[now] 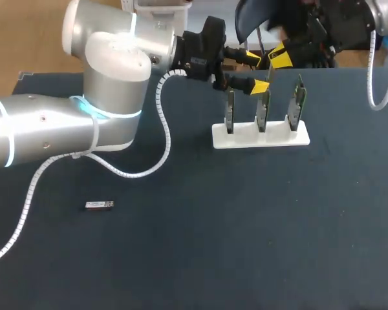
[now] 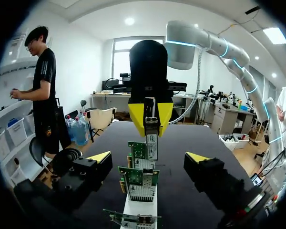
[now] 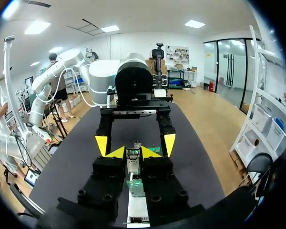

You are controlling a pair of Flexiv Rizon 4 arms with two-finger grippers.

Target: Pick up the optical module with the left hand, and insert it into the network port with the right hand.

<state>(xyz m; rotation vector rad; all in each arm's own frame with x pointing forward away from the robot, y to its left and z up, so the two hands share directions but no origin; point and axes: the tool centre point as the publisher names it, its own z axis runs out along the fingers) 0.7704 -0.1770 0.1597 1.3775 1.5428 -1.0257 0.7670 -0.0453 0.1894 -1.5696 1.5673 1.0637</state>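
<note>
Right over the white stand [image 1: 246, 139] we go, and the optical module [image 2: 152, 141] is up in the air, not on the table [image 1: 246, 245]. The right gripper [image 2: 151, 125] hangs directly above the stand, its yellow tips pressed onto the module from two sides and holding it upright, nose down. The lower end sits at the top edge of a network card [image 2: 139, 150], the middle one in the stand's row. Whether it is already inside the port or only at its mouth, I cannot tell from here. The left gripper is over the row of cards, with its fingers spread wide and nothing in their grip. So by my reading the left hand's share is over: the pickup is done and the module is with the right hand. What's left is the finish, which means pushing the module straight down until it seats, then letting go and lifting clear. The fit looks tight, and the card stands thin and upright in the stand, so any tilt could jam the module or rock the card. A spare module [image 1: 99, 205] lies flat on the table, well away from the stand on the left arm's side, with nothing touching it.
</note>
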